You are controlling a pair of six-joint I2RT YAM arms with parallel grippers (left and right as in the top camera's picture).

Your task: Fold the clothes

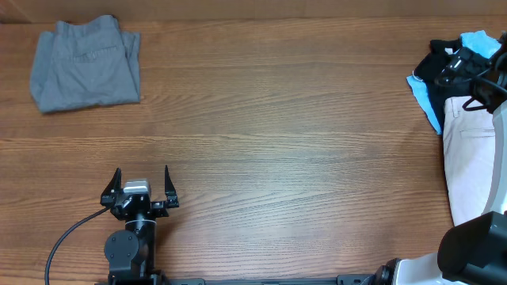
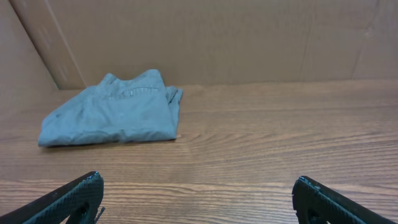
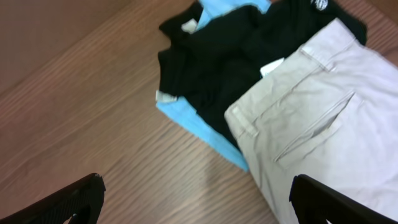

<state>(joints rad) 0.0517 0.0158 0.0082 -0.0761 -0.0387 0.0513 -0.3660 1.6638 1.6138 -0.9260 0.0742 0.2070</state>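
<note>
Grey shorts (image 1: 85, 63) sit folded in a tidy-ish rectangle up at 10 o'clock on the table (image 1: 277, 119), waistband toward the far edge, pocket seam showing. The rest of the clothes are heaped around 3 o'clock. The beige shorts (image 1: 474, 158) lie back pocket up and run out of the overhead shot on the right. They overlap a black shirt (image 1: 444, 59), which lies on a light-blue shirt (image 1: 428, 99) peeking out on the pile's left side.

Left gripper (image 1: 142, 172) is down at 7 o'clock, fingers spread wide, nothing in them, well apart from the grey shorts. Right gripper (image 3: 198, 183) hangs over the pile, fingers also wide with nothing gripped.

Open wood stretches between the two lots of clothes. A cardboard wall (image 2: 249, 37) stands right behind the far edge, just past the grey shorts.
</note>
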